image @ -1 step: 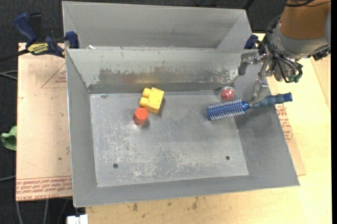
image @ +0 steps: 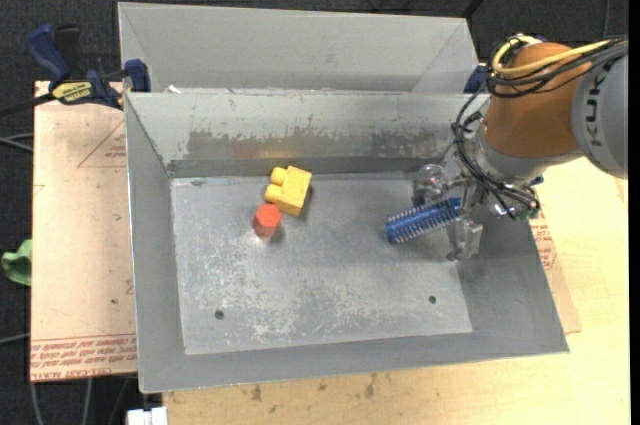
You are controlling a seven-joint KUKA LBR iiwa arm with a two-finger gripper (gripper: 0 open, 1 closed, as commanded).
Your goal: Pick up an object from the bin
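A blue ridged, comb-like piece (image: 418, 222) lies on the bin floor at the right, slanting up toward the right. My gripper (image: 448, 211) is low over its right end, one fingertip (image: 432, 183) behind it and the other (image: 464, 240) in front. The fingers stand wider apart than the piece, so the gripper is open around it and not clamped on it.
A yellow block (image: 290, 189) sits near the back wall at centre-left, and a small red cylinder (image: 267, 219) stands just in front of it to the left. The arm with its orange cover reaches in over the bin's right wall.
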